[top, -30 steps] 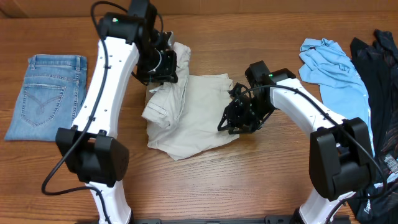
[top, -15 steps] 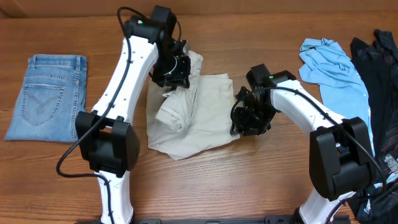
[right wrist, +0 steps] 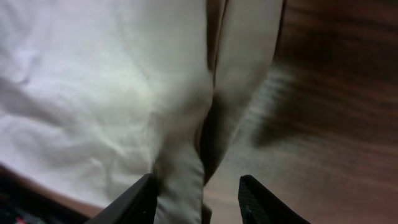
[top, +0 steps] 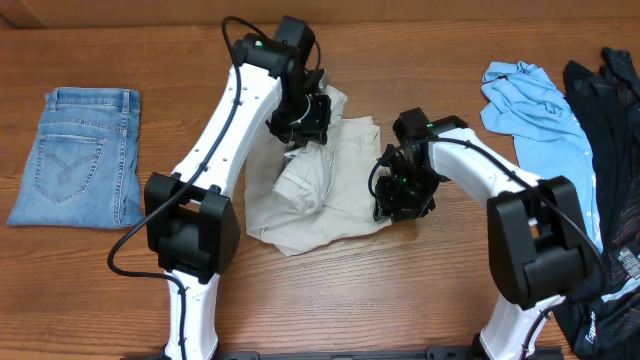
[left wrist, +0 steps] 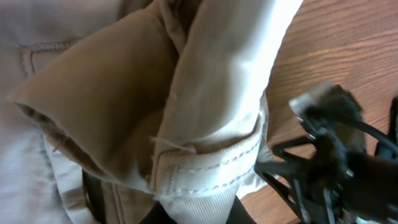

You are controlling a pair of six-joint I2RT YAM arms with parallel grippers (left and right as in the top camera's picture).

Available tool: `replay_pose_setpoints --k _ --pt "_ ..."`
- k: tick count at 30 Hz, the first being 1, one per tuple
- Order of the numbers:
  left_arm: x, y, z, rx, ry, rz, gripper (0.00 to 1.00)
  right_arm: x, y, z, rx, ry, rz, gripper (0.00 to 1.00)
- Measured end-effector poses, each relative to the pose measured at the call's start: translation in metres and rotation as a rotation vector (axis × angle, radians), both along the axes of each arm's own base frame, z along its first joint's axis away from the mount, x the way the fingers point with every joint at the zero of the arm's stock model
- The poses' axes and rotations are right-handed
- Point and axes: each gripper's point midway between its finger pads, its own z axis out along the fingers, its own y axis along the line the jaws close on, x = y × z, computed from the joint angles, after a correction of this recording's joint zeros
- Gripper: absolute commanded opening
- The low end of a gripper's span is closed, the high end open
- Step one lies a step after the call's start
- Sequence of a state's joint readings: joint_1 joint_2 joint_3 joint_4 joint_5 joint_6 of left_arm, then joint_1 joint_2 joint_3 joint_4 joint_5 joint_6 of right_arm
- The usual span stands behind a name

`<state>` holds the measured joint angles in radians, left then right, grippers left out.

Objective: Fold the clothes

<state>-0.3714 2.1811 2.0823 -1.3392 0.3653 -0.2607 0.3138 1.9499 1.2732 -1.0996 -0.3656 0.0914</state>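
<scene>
- The wooden table (top: 400, 300) carries everything and fills the overhead view.
- The beige shorts (top: 340, 190) lie crumpled near the middle of the table, between the two arms. Their lower part is spread flat on the wood, and their upper left part is gathered up in a bunch.
- The left arm (top: 225, 140) reaches up and across from the near edge to the far side of the shorts. The right arm (top: 480, 165) bends in from the right to the shorts' right edge.
- A pair of blue denim jeans (top: 75, 155) lies folded flat at the far left, well apart from the shorts.
- A light blue shirt (top: 530, 105) lies rumpled at the far right, and a dark garment (top: 610, 110) lies just beside it at the table's edge.
- The left pincer (top: 300, 118) is closed tight on the bunched upper part of the shorts and holds that fabric above the rest.
- The right pincer (top: 395, 200) points down at the shorts' right edge with its jaws partly apart. In the right wrist view a fold of cloth hangs between the fingers (right wrist: 140, 199), against one of them, with bare wood showing beside the other.
- In the left wrist view a stitched waistband piece (left wrist: 211, 165) hangs close to the camera.
</scene>
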Motion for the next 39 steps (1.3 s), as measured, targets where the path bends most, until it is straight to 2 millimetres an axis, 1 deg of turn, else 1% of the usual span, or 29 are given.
replay_pose_setpoints --k 2,5,8,13,19,20,21,22,23,25,26,27,31,33,35,37,39 --pt "-0.003 -0.006 0.000 0.000 0.003 -0.009 0.20 0.001 -0.002 -0.009 -0.011 0.002 0.017 0.41" --pt "-0.007 -0.013 0.000 -0.001 0.004 -0.019 0.20 0.003 -0.004 -0.017 -0.026 0.000 0.027 0.39" --pt "-0.011 -0.020 0.000 -0.001 0.006 -0.032 0.19 0.006 -0.004 -0.019 -0.027 -0.010 0.026 0.35" --pt "-0.015 -0.028 0.000 -0.002 0.005 -0.042 0.11 0.013 -0.001 -0.020 -0.017 -0.032 0.026 0.34" --pt "-0.009 -0.034 0.001 -0.016 -0.007 0.001 0.09 0.013 -0.001 -0.020 -0.017 -0.033 0.025 0.34" --pt "-0.010 -0.035 0.001 -0.016 -0.004 0.005 0.10 0.013 -0.001 -0.020 -0.016 -0.034 0.025 0.34" --pt "-0.010 -0.036 0.001 -0.015 -0.001 0.011 0.17 0.013 -0.001 -0.020 -0.016 -0.034 0.025 0.34" --pt "-0.012 -0.038 0.001 -0.013 0.000 0.011 0.32 0.013 -0.001 -0.020 -0.016 -0.034 0.025 0.34" --pt "-0.013 -0.041 0.001 -0.013 0.001 0.008 0.38 0.013 -0.001 -0.020 -0.016 -0.034 0.025 0.34" --pt "-0.017 -0.049 0.001 -0.018 0.004 0.002 0.40 0.013 -0.001 -0.020 -0.016 -0.033 0.025 0.34" --pt "-0.020 -0.054 0.002 -0.022 0.001 -0.008 0.45 0.013 -0.001 -0.020 -0.016 -0.035 0.025 0.34" --pt "-0.022 -0.059 0.002 -0.027 0.000 -0.018 0.52 0.013 -0.001 -0.020 -0.016 -0.035 0.025 0.34" --pt "-0.032 -0.074 0.004 -0.055 0.002 -0.069 0.49 0.015 0.000 -0.020 -0.011 -0.042 0.023 0.34" --pt "-0.036 -0.073 0.005 -0.058 0.015 -0.089 0.47 0.016 0.000 -0.020 -0.010 -0.044 0.022 0.34" --pt "-0.035 -0.065 0.004 -0.053 0.025 -0.090 0.47 0.016 0.001 -0.020 -0.010 -0.044 0.022 0.34" --pt "-0.028 -0.053 0.004 -0.051 0.026 -0.075 0.46 0.016 0.001 -0.020 -0.009 -0.043 0.022 0.35" --pt "-0.017 -0.036 0.004 -0.049 0.023 -0.040 0.46 0.016 0.001 -0.020 -0.008 -0.044 0.022 0.34"
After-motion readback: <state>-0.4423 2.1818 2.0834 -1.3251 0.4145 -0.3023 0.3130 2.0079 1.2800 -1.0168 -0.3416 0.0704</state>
